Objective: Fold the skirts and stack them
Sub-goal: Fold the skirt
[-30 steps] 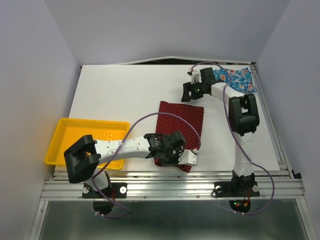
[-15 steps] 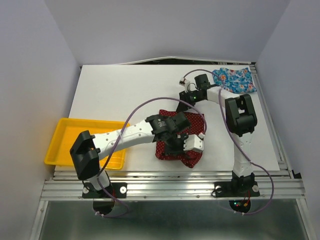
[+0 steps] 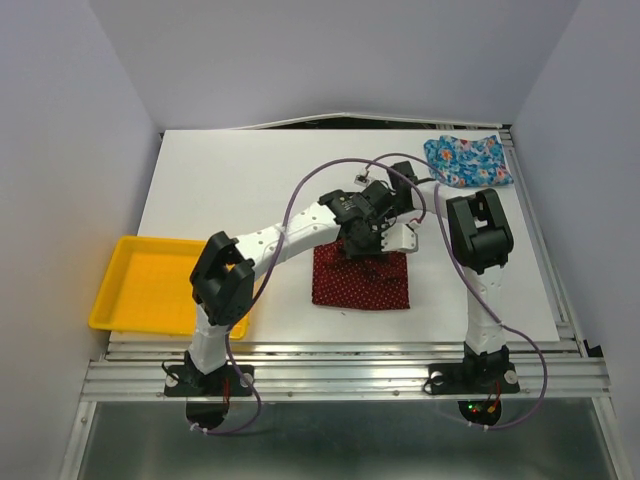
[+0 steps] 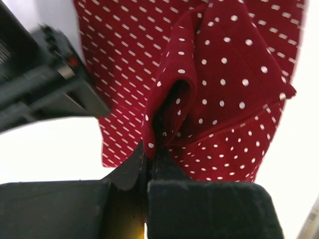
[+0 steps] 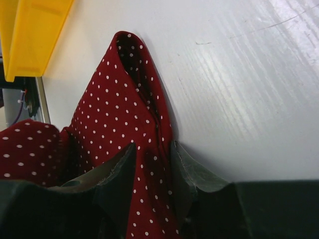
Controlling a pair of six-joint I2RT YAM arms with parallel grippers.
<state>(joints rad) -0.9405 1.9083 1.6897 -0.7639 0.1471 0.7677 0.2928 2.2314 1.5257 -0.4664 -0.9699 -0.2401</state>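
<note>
The dark red skirt [image 3: 360, 282] with tiny white dots lies doubled over at the table's middle. My left gripper [image 4: 149, 149] reaches across to the skirt's far edge [image 3: 368, 243] and is shut on a raised fold of the red cloth [image 4: 219, 84]. Coming from the far side, my right gripper [image 5: 151, 149] is shut on a bunched ridge of the same skirt [image 5: 119, 109], which fills the gap between its fingers [image 5: 123, 160]. The blue floral skirt [image 3: 468, 160] lies folded flat at the far right corner, apart from both grippers.
A yellow tray [image 3: 150, 285] sits at the near left edge of the table and also shows in the right wrist view [image 5: 35, 35]. Both wrists crowd together above the red skirt's far edge. The right arm's upright link [image 3: 478, 235] stands just right of the skirt.
My left gripper carried the red skirt's near edge away from the bases and over to the far edge, folding it shorter. My right gripper came nearer and closed on the cloth.
</note>
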